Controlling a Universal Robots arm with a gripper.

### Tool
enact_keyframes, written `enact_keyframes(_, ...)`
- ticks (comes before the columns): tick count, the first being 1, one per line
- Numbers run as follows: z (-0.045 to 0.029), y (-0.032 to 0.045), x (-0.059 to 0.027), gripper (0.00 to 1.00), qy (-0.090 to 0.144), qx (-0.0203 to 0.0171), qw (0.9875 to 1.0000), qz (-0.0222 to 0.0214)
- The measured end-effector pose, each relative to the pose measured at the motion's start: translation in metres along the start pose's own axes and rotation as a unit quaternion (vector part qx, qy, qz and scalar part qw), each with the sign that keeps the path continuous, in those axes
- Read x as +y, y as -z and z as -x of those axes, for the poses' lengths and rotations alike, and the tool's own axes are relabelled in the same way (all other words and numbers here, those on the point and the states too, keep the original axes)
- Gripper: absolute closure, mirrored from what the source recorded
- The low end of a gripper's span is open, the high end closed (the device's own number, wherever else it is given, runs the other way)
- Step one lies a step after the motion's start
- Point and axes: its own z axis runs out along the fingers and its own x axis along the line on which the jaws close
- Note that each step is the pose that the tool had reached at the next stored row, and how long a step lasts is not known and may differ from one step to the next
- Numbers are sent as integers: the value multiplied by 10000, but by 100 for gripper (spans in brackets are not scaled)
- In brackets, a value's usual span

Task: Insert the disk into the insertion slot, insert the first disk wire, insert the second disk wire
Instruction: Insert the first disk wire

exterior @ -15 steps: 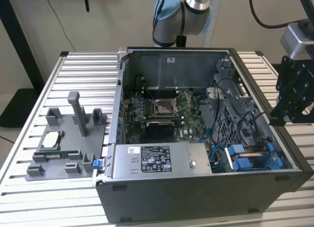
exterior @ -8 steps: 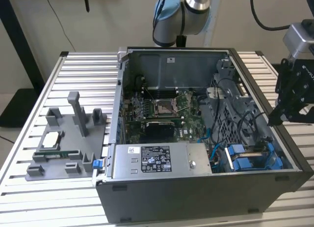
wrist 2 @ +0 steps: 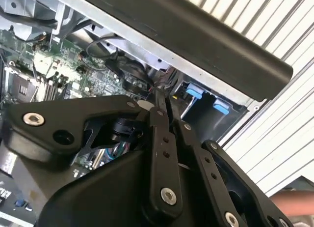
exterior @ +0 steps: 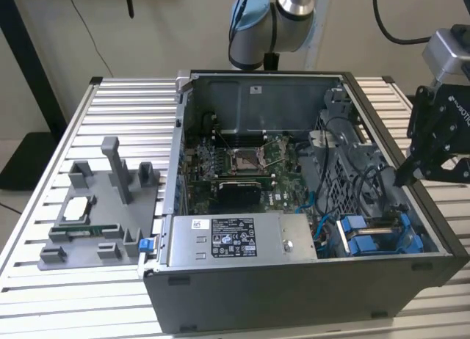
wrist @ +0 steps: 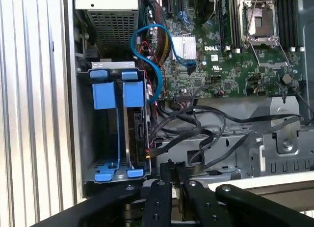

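Observation:
The dark grey drive cage (wrist: 84, 138) stands in the open computer case's front corner, with two bays side by side, each topped by a blue carrier bracket. The disk (wrist: 139, 131) sits edge-on in the insertion slot (wrist: 132, 138) nearer the motherboard, under its blue bracket (wrist: 133, 93). A blue wire (wrist: 156, 65) loops beside the cage and ends in a free black plug (wrist: 191, 67). Black wires (wrist: 196, 124) run past the cage's end. My gripper (wrist: 175, 170) hangs above the case's wall beside the cage, fingers together, gripping nothing I can see. It shows at the exterior view's right (exterior: 404, 179).
A grey power-supply box (exterior: 242, 238) fills the case's near side, and the motherboard (exterior: 242, 166) lies in the middle. A grey fixture (exterior: 103, 214) with parts rests on the slatted table (exterior: 44, 280) at the exterior view's left. A hand (wrist 2: 294, 202) shows at one corner in the second wrist view.

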Motion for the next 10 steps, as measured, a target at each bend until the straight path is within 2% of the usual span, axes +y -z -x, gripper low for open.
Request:
enact_keyframes(2, -4, 10, 30, 100, -2, -34, 10000, 32)
enact_keyframes(8, -8, 59, 140, 100, 1, -172, 9998, 98)
enact_keyframes(10, -15, 59, 202, 100, 0, -182, 9998, 109)
